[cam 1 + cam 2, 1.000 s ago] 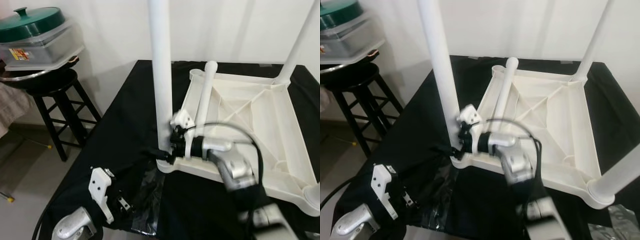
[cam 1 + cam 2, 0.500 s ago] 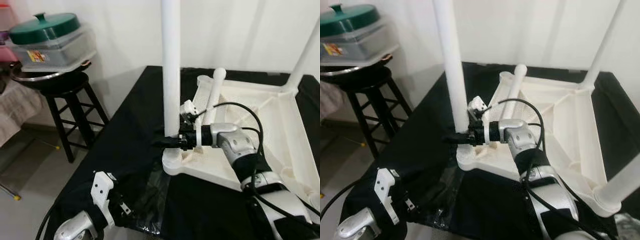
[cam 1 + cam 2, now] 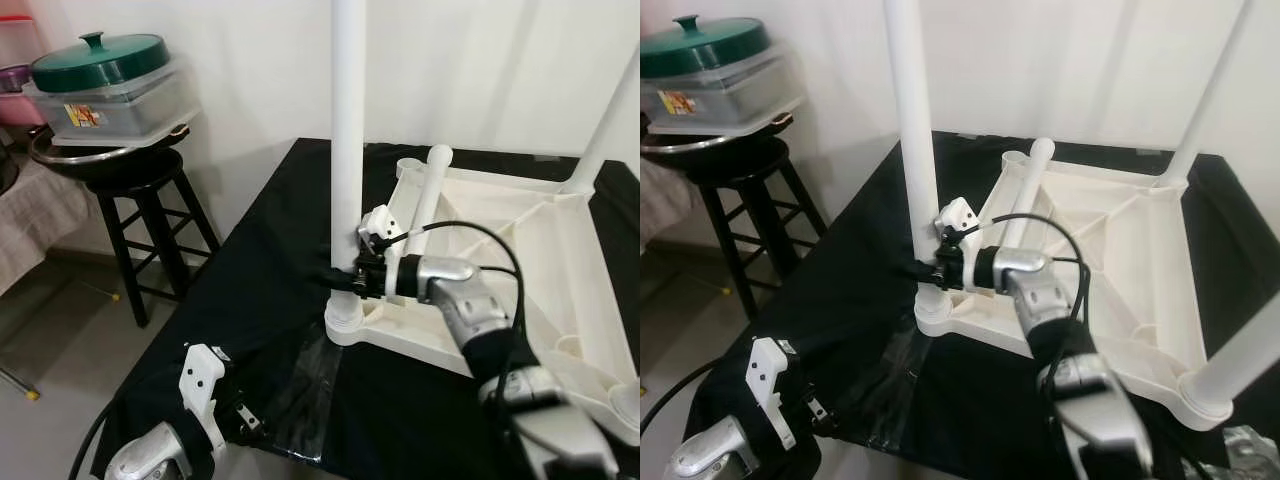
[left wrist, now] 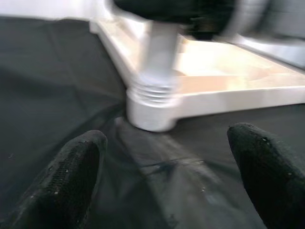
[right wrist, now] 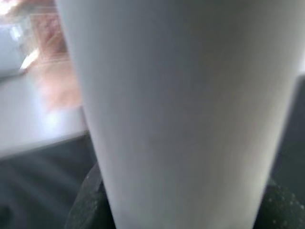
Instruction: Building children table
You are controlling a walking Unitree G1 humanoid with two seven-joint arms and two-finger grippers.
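A white plastic table top (image 3: 500, 230) lies upside down on the black cloth. An upright white leg (image 3: 347, 150) stands in its near-left corner socket (image 3: 345, 325). My right gripper (image 3: 343, 279) is shut on this leg just above the socket; in the right wrist view the leg (image 5: 181, 105) sits between the fingers (image 5: 88, 205). Another leg (image 3: 428, 195) lies loose across the far-left corner. Two more legs (image 3: 1205, 100) (image 3: 1240, 350) stand at the right corners. My left gripper (image 4: 167, 143) hovers open over the cloth near the front edge, facing the socket's ribbed base (image 4: 152, 102).
A black stool (image 3: 140, 220) stands left of the table with a metal pan and a green-lidded clear container (image 3: 100, 80) on it. A clear plastic sheet (image 3: 310, 385) lies on the cloth by the front edge. White wall behind.
The head view has shifted and risen. My right gripper has stayed clasped on the leg, now sitting a little higher above the socket. The left arm has hardly moved.
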